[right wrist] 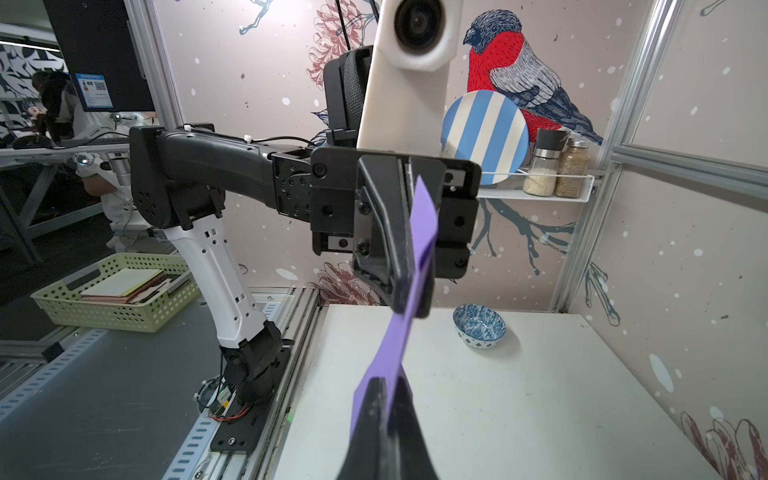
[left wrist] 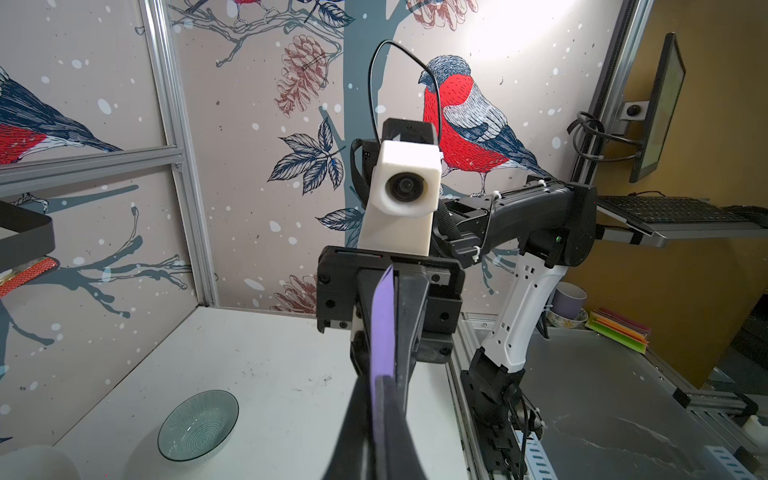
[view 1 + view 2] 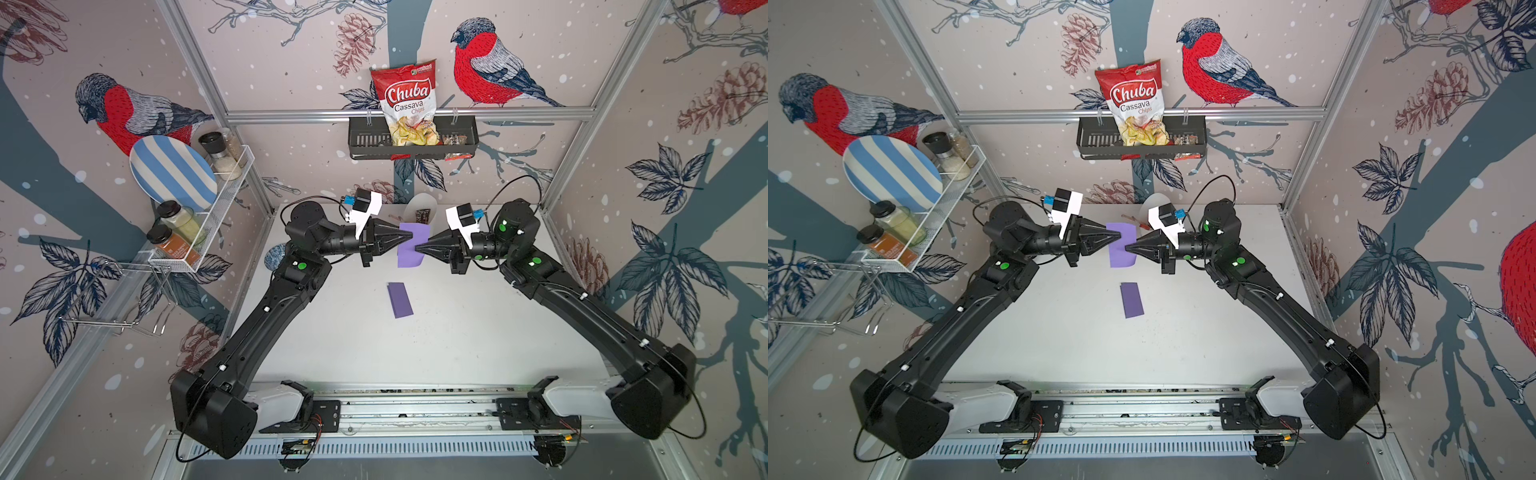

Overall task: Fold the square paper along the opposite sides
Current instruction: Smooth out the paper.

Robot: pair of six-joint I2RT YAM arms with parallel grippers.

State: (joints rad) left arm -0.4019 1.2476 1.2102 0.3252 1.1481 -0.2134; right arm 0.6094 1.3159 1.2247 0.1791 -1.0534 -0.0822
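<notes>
Two claws: both pinched fully shut on one lilac sheet, nothing else in either
Left gripper (image 3: 409, 237): reaching in from the left, jaws flat together, sheet sandwiched between them in the left wrist view
Right gripper (image 3: 419, 248): reaching in from the right, same pinch, sheet seen nearly edge-on in the right wrist view
Tips: almost nose to nose over the sheet's middle, left tip slightly nearer the back wall
Square paper (image 3: 410, 257): held aloft over the far half of the table (image 3: 457, 340), touching only the jaws
Long axis: back wall toward the rail, crosswise to the line joining the claws; short span between them
Lie: face up in both top views, slight twist along its length, near right corner curled
Nearer arm: neither, equal hold
Single or doubled: cannot tell
Next move, judged: depends on keeping the long axis square to the claw line so that opposite edges meet
Folded strip (image 3: 400, 300): darker purple, flat on the table, nearer the rail, well apart from the held sheet
Bowl (image 1: 479, 326): blue pattern, by the left wall, clear of the work
</notes>
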